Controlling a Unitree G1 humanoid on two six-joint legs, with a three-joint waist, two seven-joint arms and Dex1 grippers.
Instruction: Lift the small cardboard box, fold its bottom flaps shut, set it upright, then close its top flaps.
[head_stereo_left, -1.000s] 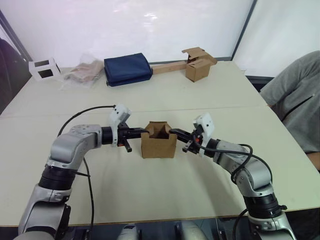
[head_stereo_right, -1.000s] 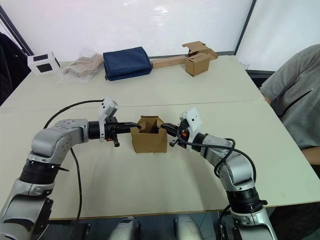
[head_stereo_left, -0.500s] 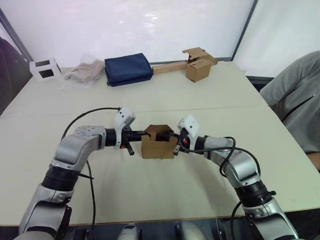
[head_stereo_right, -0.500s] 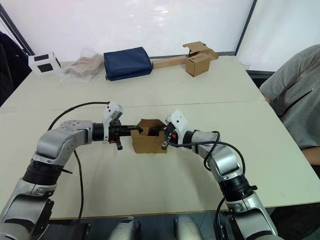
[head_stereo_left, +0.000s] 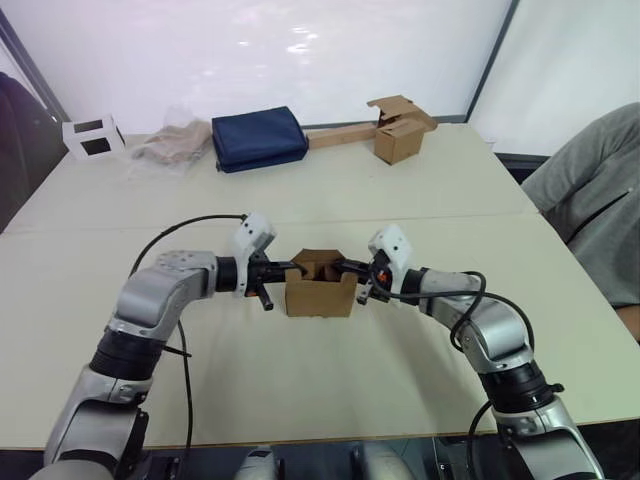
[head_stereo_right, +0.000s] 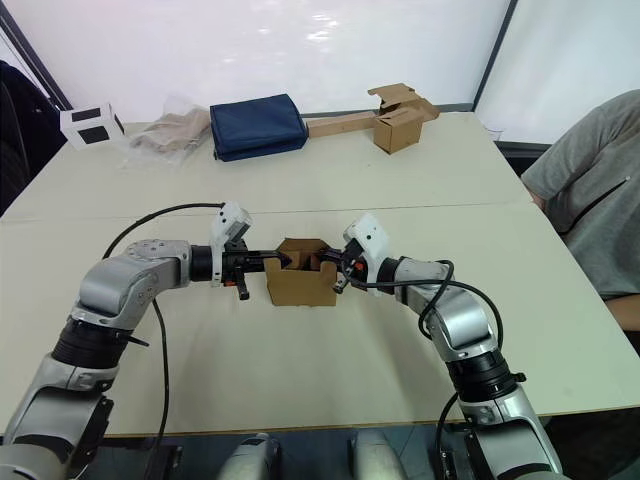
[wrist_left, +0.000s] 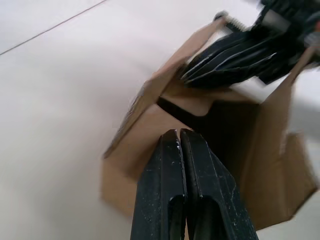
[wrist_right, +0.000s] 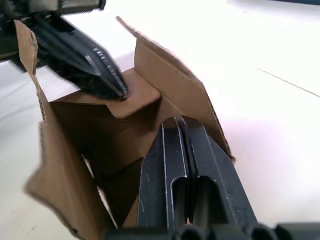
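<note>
Silver-grey arms — black cables, white wrist blocks, 2 black fingers.

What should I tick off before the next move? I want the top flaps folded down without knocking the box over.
1. Small cardboard box upright on the table: ok.
2. Top flaps shut: not ok, some stand up and the inside shows.
3. Left tool in place: ok, fingers shut, tip at a flap on the box's left side.
4. Right tool in place: ok, fingers shut, tip at the flap on the opposite side.
5. Bottom flaps shut: cannot tell, hidden under the box.
6. Other things clear: ok, the blue pouch and second cardboard box lie at the far edge.
</note>
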